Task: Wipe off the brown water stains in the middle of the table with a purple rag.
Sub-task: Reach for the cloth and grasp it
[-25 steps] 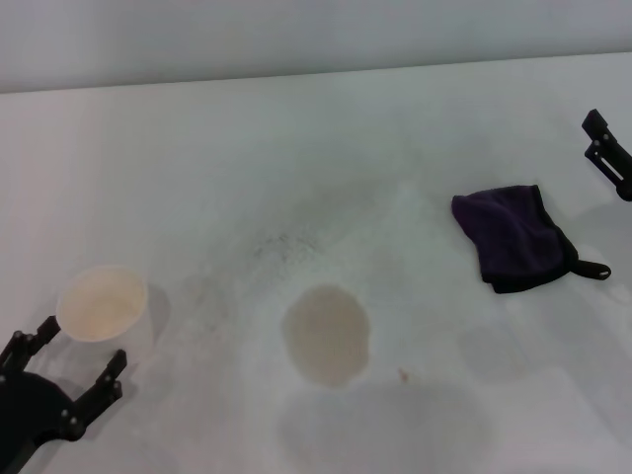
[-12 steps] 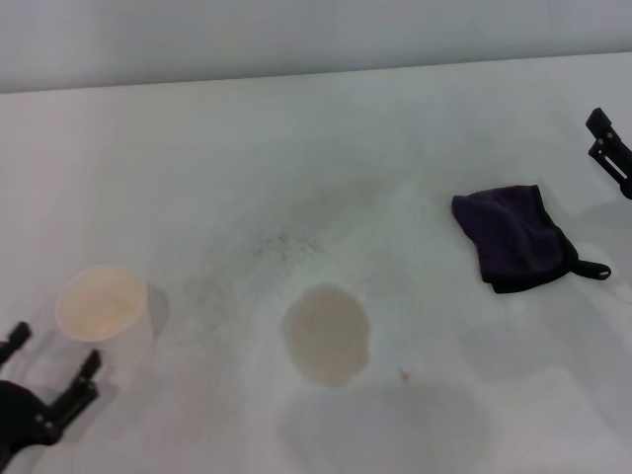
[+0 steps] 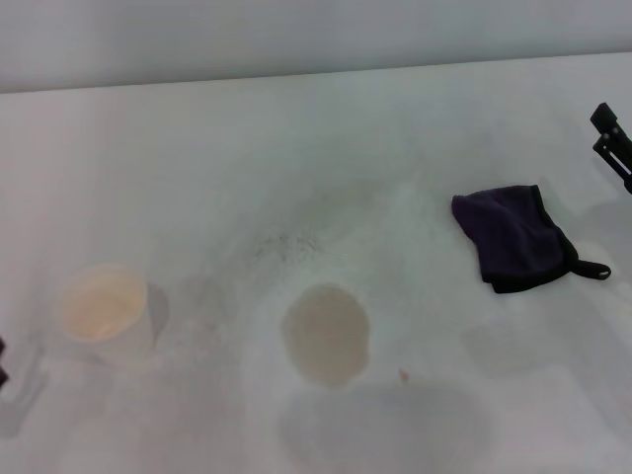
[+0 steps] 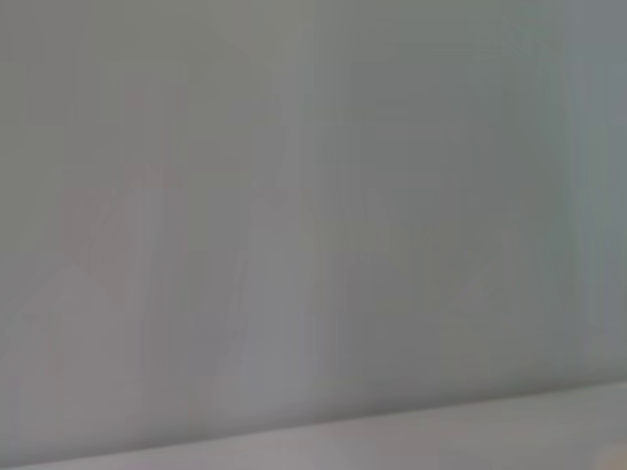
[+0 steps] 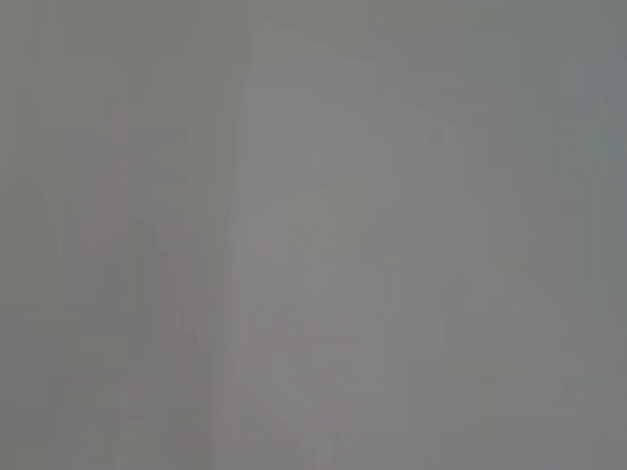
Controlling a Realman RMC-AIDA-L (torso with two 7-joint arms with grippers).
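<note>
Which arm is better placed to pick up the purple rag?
Right, probably. The right gripper sits at the table's right edge near the purple rag; the left gripper barely shows at the far left, beyond the cup.

The brown water stains [image 3: 326, 334] lie near the middle of the table [image 3: 296, 148]. The cup [image 3: 103, 308] stands to their left. The purple rag [image 3: 515, 237] lies to the right and farther back, well apart from both.

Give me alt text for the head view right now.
A tan-brown stain sits unwiped mid-table, with the purple rag lying apart to its right and a cup to its left. The right gripper shows at the right edge, the left gripper barely at the left.
</note>
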